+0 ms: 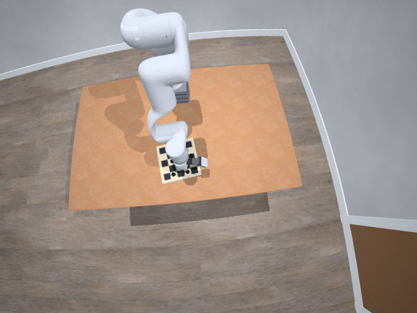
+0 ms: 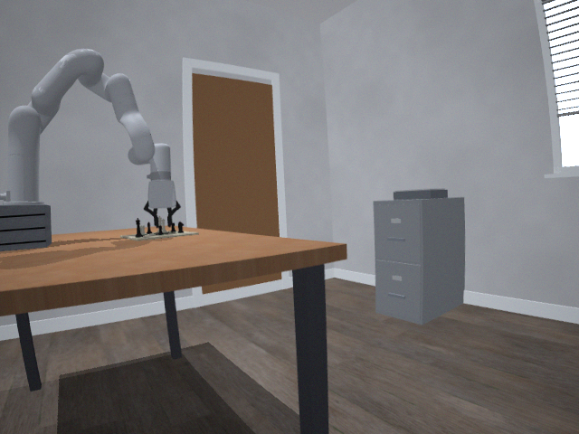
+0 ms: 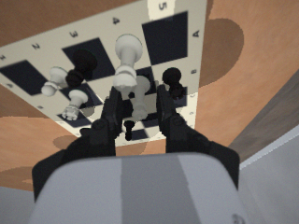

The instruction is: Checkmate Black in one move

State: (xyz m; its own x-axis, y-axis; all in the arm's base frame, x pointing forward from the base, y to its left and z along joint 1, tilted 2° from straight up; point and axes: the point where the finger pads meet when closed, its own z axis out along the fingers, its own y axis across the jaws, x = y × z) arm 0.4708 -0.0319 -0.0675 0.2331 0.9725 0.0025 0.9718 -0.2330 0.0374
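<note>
End effector (image 3: 138,109) part-open, empty, straddling white piece (image 3: 139,95); black pawn (image 3: 173,77) just beside finger.

A wooden table (image 2: 196,261) on dark legs carries a small chessboard (image 1: 163,179) near its middle. Just behind the chessboard, toward the table's far edge, sits the arm's grey base block (image 2: 23,226).

We see an arm (image 1: 161,77) of smooth glossy white, built from thick rounded tubes with bulbous joints and thin seams between segments. Its foot sits on a dark grey ribbed base block (image 2: 23,226). The wrist ends in a light grey boxy housing (image 2: 161,193), from which the black claw (image 3: 138,122) extends on angular, jointed fingers.
</note>
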